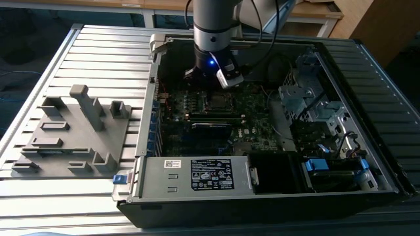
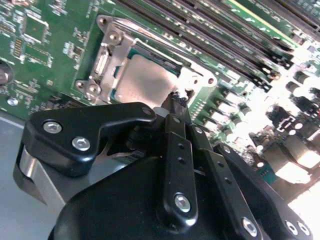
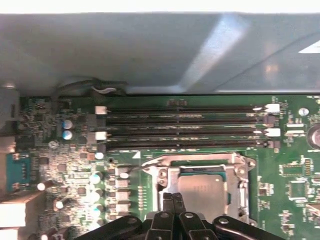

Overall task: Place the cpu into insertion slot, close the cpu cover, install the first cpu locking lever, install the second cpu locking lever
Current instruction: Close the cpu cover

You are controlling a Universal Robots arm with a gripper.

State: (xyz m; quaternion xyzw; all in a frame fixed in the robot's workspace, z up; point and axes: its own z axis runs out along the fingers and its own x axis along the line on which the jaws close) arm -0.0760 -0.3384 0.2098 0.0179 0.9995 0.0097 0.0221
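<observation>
The cpu (image 2: 145, 82) (image 3: 202, 191) lies flat in the insertion slot (image 1: 217, 101) on the green board, its dull silvery top showing. The cpu cover (image 2: 107, 57) (image 3: 170, 175) lies down around it, and the chip shows through the cover's window. My gripper (image 2: 176, 100) (image 3: 172, 199) stands low over one edge of the cover, its two black fingers pressed together at the frame's rim. Nothing shows between the fingertips. In the exterior view the gripper (image 1: 213, 81) hangs inside the open computer case just behind the slot.
Long black memory slots (image 3: 185, 125) run beside the socket. The case wall (image 3: 150, 50) rises past them. A power supply with a label plate (image 1: 196, 174) and drive cages (image 1: 308, 98) stand inside the case. A grey fixture plate (image 1: 72, 140) lies at the exterior view's left.
</observation>
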